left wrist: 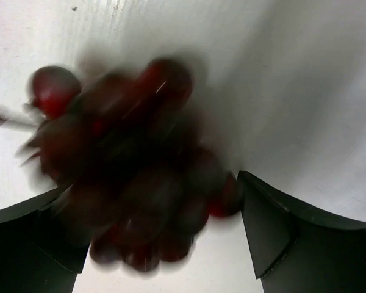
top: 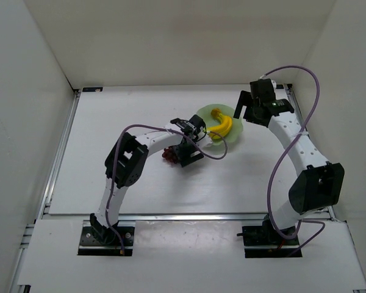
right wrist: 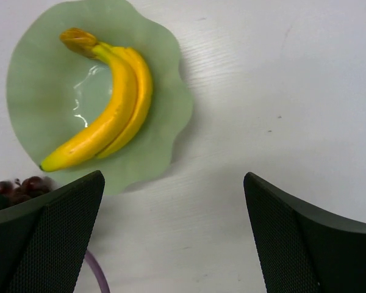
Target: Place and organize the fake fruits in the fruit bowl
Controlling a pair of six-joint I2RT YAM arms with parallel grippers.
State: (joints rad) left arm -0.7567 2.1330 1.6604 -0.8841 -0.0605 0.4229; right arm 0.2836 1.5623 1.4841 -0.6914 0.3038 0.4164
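The dark red-purple grapes (left wrist: 140, 177) fill the gap between my left gripper's (left wrist: 165, 244) fingers and touch both; they look blurred. In the top view the grapes (top: 169, 155) sit at the left gripper (top: 182, 157), low over the table, left and in front of the bowl. The yellow bananas (top: 222, 125) lie in the mint-green scalloped bowl (top: 202, 113). My right gripper (top: 241, 110) hovers at the bowl's right rim, open and empty. Its wrist view (right wrist: 174, 238) shows the bananas (right wrist: 110, 116) in the bowl (right wrist: 165, 122) and the grapes (right wrist: 21, 185) at the left edge.
A purple cable (top: 213, 155) from the left arm loops over the table just in front of the bowl and shows in the right wrist view (right wrist: 94, 271). White walls enclose the table at the back and on both sides.
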